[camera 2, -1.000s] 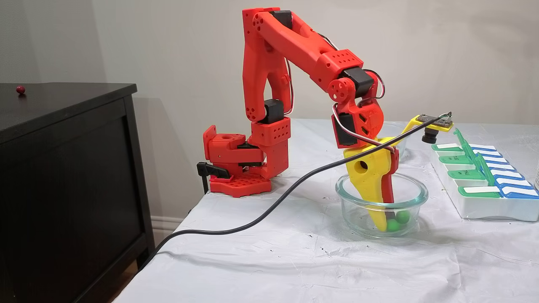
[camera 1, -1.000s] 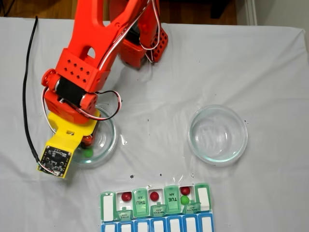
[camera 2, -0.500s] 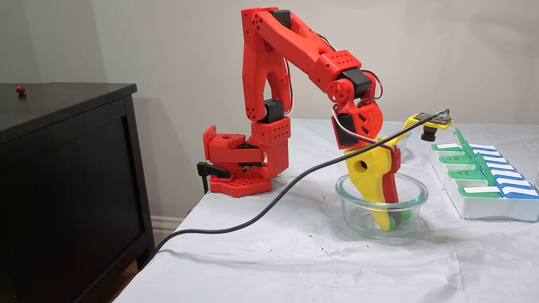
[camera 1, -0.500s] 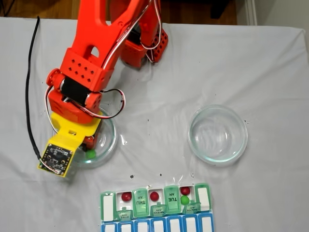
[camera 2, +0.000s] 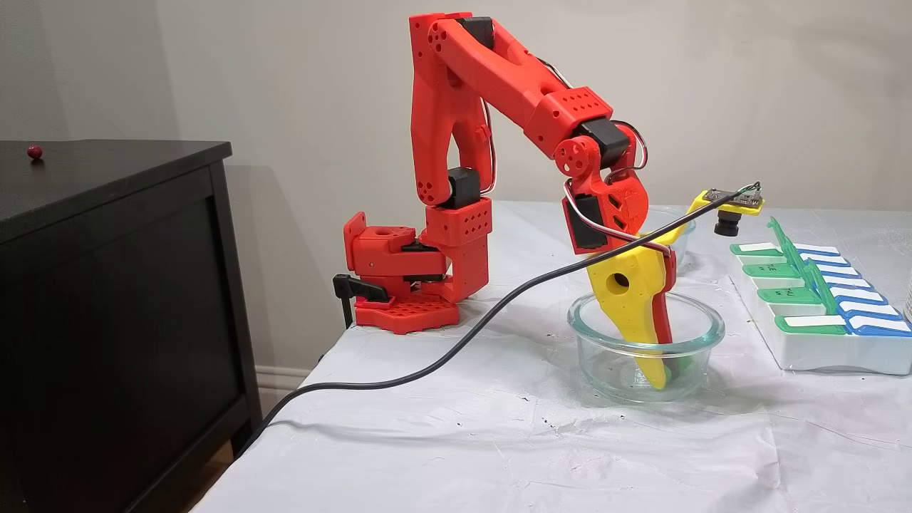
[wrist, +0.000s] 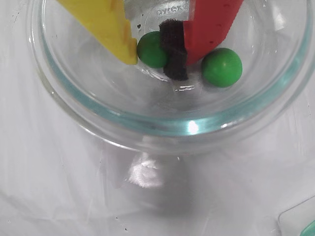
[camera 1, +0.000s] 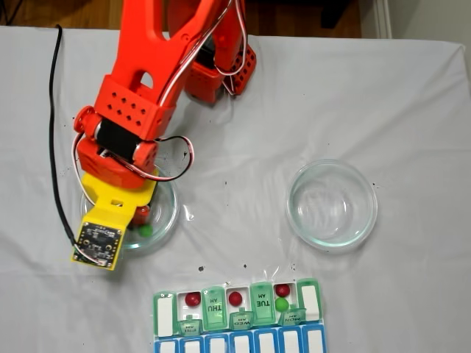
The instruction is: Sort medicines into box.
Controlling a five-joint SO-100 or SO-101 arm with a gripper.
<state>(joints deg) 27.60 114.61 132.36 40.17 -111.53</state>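
Gripper [wrist: 160, 51] is down inside the glass dish [wrist: 162, 125], with its yellow finger [wrist: 106, 24] and red finger [wrist: 211, 24] closed almost fully on one green ball [wrist: 151, 49]. In the wrist view the ball sits between them, touching the yellow tip and the black pad [wrist: 173, 49] of the red finger. A second green ball [wrist: 221, 67] lies free in the dish, just beside the red finger at its 4 o'clock.

In a fixed view from above, this dish [camera 1: 168, 213] is at 9 o'clock on the cloth [camera 1: 412, 110], and an empty dish [camera 1: 332, 204] stands well apart at 3 o'clock. The box [camera 1: 237, 309] lies at 6 o'clock (some lids open); it holds three red balls [camera 1: 193, 298] [camera 1: 235, 298] [camera 1: 282, 290] and one green ball [camera 1: 281, 303].

In a fixed view from the side, a small red ball [camera 2: 33, 151] rests on the dark cabinet [camera 2: 114, 299].
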